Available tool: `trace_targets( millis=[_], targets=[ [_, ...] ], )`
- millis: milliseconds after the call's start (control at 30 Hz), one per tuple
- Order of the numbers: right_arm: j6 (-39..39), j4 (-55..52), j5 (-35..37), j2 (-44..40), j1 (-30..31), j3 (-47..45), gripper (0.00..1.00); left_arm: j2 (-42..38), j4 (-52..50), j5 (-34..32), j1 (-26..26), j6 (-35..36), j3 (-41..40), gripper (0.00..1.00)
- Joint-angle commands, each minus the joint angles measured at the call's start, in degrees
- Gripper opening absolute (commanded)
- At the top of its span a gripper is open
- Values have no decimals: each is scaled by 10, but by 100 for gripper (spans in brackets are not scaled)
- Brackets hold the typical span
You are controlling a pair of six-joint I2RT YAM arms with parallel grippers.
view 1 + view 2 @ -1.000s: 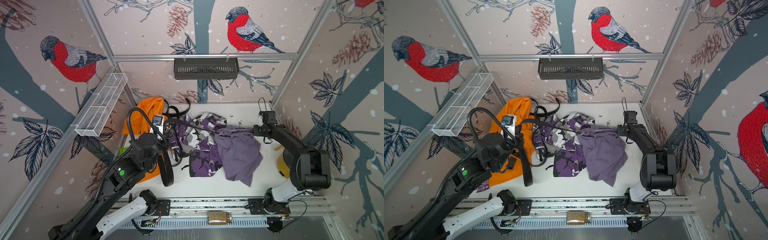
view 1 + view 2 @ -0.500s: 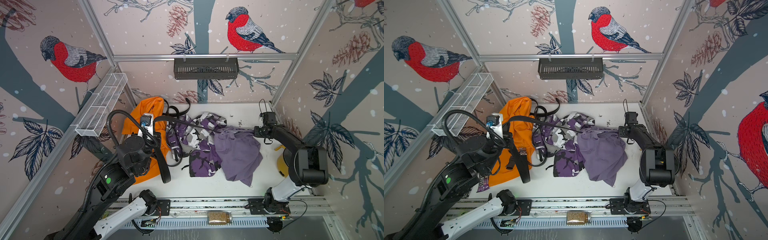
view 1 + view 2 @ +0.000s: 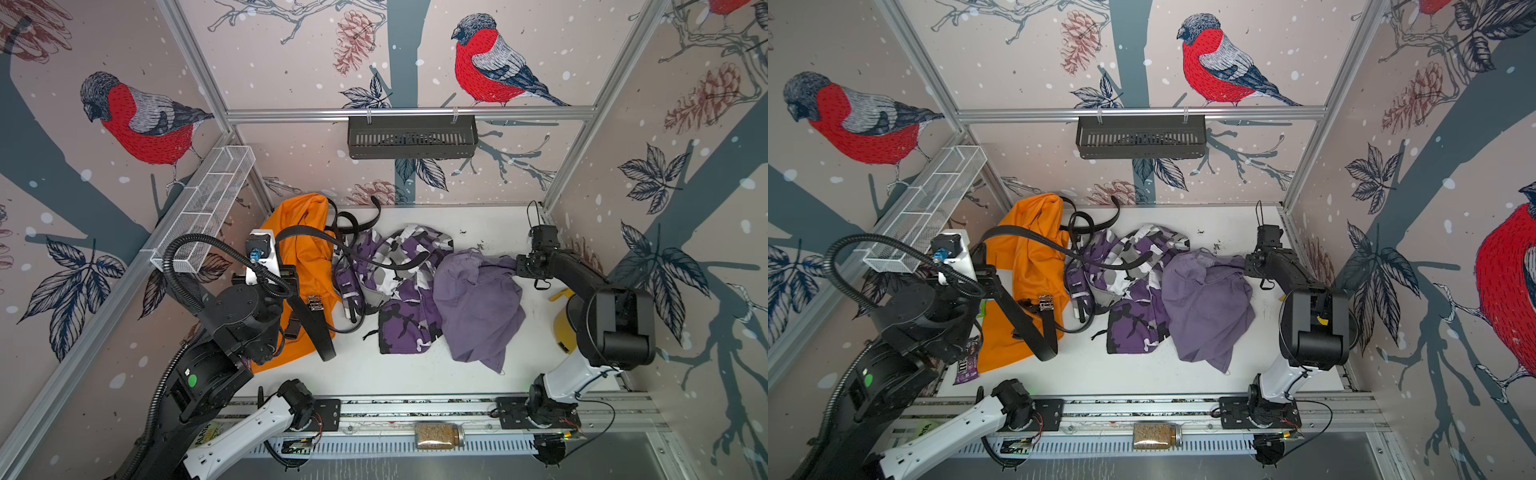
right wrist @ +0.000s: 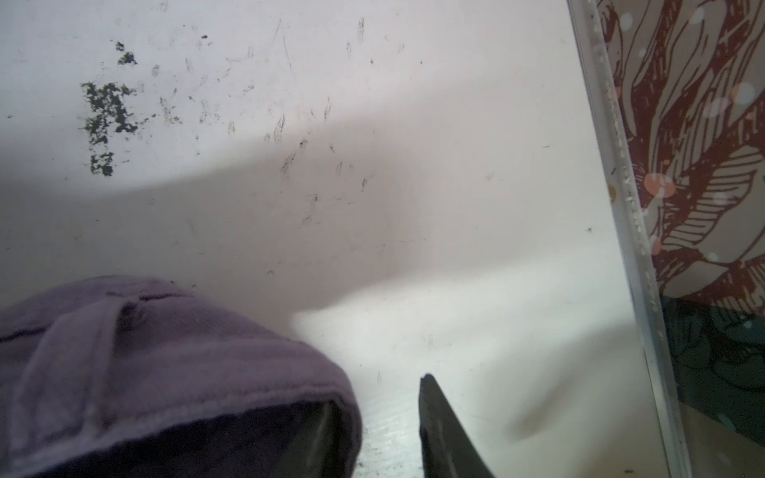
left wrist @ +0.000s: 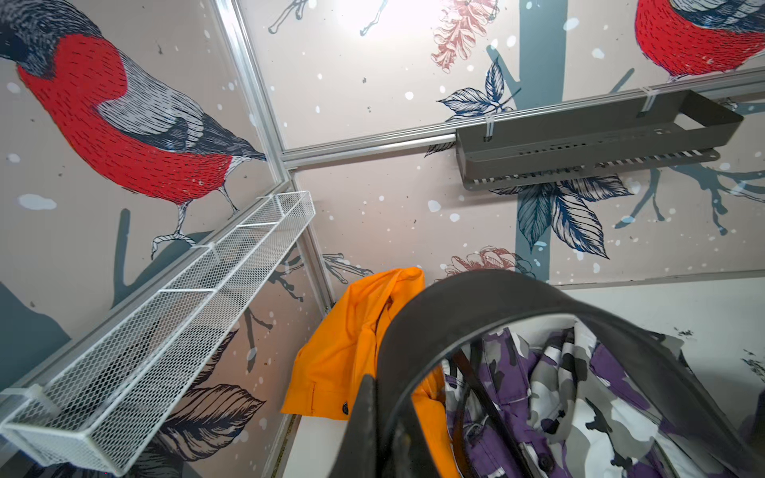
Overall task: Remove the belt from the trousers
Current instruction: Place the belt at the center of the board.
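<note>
Fingers of the left gripper are pressed together on the black belt in both top views, up over the orange garment; one end hangs down across it, the other stretch arches over to the camouflage trousers, while the right gripper touches the edge of the lilac garment. From the left wrist, the black belt curves wide just ahead of the fingers, with the camouflage trousers beneath. From the right wrist, the right gripper's fingers stand apart, lilac cloth draped over one and bare table showing between them.
</note>
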Motion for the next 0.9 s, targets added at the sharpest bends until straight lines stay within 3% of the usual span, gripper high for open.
trace_targets(
  millis=[0, 167, 267, 400, 600, 667, 867],
  targets=[
    [3, -8, 8, 1, 1, 7, 34, -1, 14, -18, 1, 13, 6, 0],
    [-1, -30, -2, -20, 48, 26, 45, 43, 48, 103, 1, -27, 9, 0],
    [6, -62, 11, -56, 81, 54, 61, 113, 90, 219, 0, -44, 36, 0],
    [15, -98, 20, -115, 104, 85, 79, 208, 173, 325, -5, -74, 99, 0],
    [32, -111, -37, -209, 109, 64, 88, 404, 224, 365, -80, -51, 306, 0],
    [49, -108, -57, -247, 111, 45, 89, 485, 216, 383, -85, -63, 384, 0],
    [86, -96, -65, -359, 105, -13, 91, 673, 235, 408, -86, -96, 520, 0]
  ],
)
